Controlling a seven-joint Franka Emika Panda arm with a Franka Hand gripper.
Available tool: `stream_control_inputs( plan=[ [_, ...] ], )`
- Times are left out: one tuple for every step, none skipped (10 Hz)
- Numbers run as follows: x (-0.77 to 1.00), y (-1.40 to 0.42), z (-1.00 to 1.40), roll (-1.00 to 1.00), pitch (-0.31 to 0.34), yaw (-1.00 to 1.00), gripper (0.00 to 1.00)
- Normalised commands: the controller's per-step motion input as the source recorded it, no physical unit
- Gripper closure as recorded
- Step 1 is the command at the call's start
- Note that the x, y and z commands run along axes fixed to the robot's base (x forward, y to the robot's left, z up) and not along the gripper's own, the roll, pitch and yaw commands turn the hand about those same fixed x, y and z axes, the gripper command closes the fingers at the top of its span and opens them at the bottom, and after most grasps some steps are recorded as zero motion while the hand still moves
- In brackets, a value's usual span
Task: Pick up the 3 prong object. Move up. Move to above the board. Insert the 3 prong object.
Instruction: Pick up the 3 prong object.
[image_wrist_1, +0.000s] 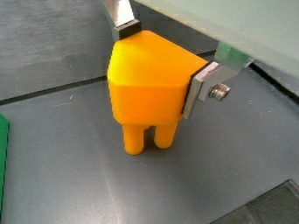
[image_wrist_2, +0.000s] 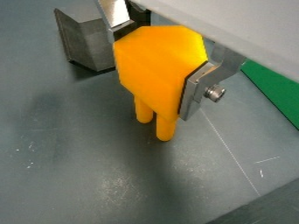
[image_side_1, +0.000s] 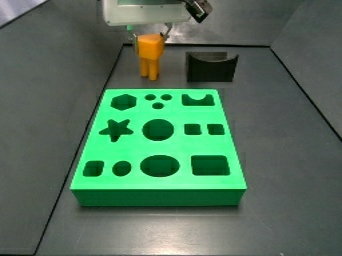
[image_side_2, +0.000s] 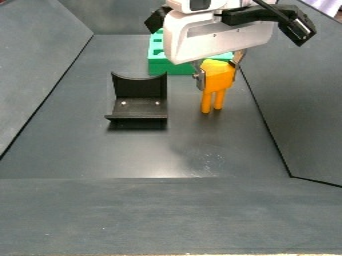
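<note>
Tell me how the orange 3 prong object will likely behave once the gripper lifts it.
The 3 prong object looks like rigid moulded plastic, so it should stay stiff. The gripper clamps its wide head between flat fingers, so a smooth surface might slip slightly. Set down on its narrow legs, top-heavy, it could probably tip.

We see the 3 prong object (image_wrist_1: 149, 87) as smooth matt orange plastic, clamped in the gripper (image_wrist_1: 163, 61), whose fingers (image_wrist_1: 201, 87) are brushed silver metal. Beyond it, the board (image_side_1: 160, 185) looks like satin green plastic. The floor (image_wrist_2: 82, 166) beneath is dull, scuffed grey.
</note>
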Motion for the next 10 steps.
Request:
stream_control_inputs(
  plan=[
    [0.0, 0.0, 0.0, 0.0, 0.0, 0.0, 1.0],
    [0.0, 0.0, 0.0, 0.0, 0.0, 0.0, 1.0],
    [0.0, 0.0, 0.0, 0.0, 0.0, 0.0, 1.0],
    [0.0, 0.0, 0.0, 0.0, 0.0, 0.0, 1.0],
    [0.0, 0.0, 0.0, 0.0, 0.0, 0.0, 1.0],
    [0.0, 0.0, 0.0, 0.0, 0.0, 0.0, 1.0],
    [0.0, 0.0, 0.0, 0.0, 0.0, 0.0, 1.0],
    [0.0, 0.0, 0.0, 0.0, 0.0, 0.0, 1.0],
    [0.0, 0.0, 0.0, 0.0, 0.0, 0.0, 1.0],
    [0.0, 0.0, 0.0, 0.0, 0.0, 0.0, 1.0]
  ],
)
